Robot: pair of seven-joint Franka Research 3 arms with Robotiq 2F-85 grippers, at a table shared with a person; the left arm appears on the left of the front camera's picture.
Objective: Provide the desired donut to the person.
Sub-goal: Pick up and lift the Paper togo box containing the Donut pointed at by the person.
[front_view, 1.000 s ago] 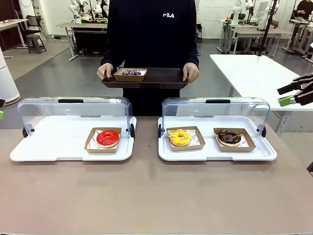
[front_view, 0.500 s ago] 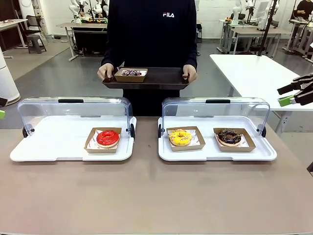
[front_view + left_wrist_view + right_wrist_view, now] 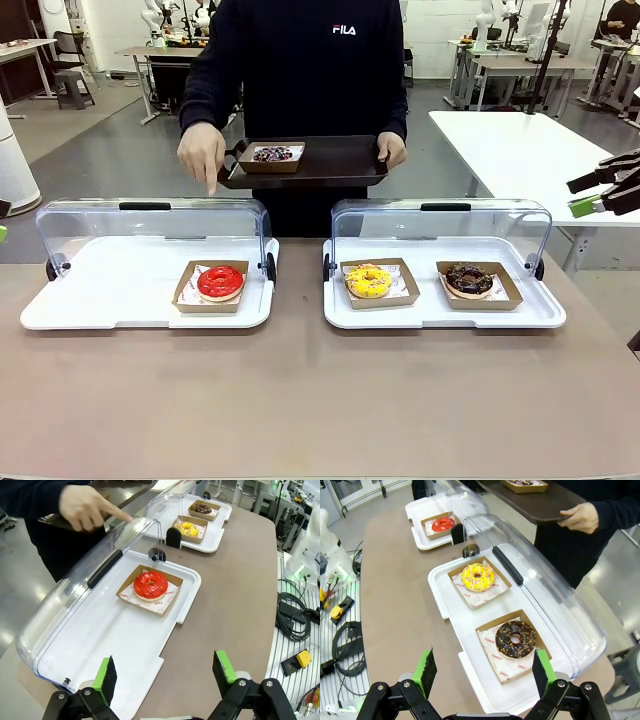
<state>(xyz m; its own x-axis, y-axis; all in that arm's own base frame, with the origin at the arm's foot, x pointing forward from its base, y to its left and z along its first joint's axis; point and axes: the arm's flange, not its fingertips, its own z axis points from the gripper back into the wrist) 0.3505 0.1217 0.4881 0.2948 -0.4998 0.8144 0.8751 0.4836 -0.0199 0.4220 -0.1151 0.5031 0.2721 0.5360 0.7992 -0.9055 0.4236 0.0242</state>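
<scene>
The person [image 3: 300, 60] stands across the table in a dark FILA sweatshirt. One hand [image 3: 392, 150] holds a dark serving tray [image 3: 330, 160] carrying a boxed sprinkled donut [image 3: 272, 154]. The other hand [image 3: 203, 152] points a finger down over the left case, above the red donut [image 3: 220, 282] [image 3: 150, 584]. The right case holds a yellow donut [image 3: 368, 281] [image 3: 478, 577] and a chocolate donut [image 3: 469, 279] [image 3: 515, 638]. My left gripper [image 3: 165, 675] hangs open over the left case's near end. My right gripper [image 3: 482, 672] [image 3: 582, 195] is open, raised beyond the right case.
Both white display trays [image 3: 110, 290] [image 3: 430, 315] have their clear lids [image 3: 150, 225] [image 3: 440, 225] tipped back toward the person. Brown tabletop [image 3: 300, 400] spreads in front of the cases. A white table [image 3: 520, 150] stands at the back right.
The person has taken one hand off the serving tray and now points it down over the left case. The tray has shifted slightly. Neither arm has moved.
</scene>
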